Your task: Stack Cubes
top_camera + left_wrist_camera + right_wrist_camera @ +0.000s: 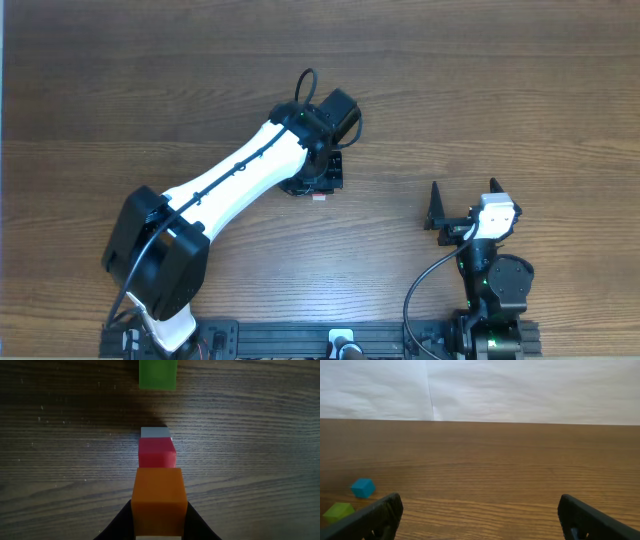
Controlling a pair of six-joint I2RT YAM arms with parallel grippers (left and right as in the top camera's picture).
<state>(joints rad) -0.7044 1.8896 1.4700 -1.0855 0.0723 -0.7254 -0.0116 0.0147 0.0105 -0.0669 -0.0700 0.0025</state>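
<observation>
My left gripper (159, 510) is shut on an orange cube (159, 500), its dark fingers (117, 522) pressing both sides. Just past the orange cube lie a red cube (157, 454) and a pale grey cube (156, 433), all in one line; I cannot tell whether they are stacked. A green cube (157, 374) sits apart, farther off. In the top view the left gripper (318, 182) is near the table's middle. My right gripper (465, 203) stands open and holds nothing, low at the right. Its wrist view shows a blue cube (363, 487) and the green cube (339, 511) at the lower left.
The wooden table (500, 90) stretches bare around the arms. A pale wall (520, 390) rises behind the table's far edge in the right wrist view.
</observation>
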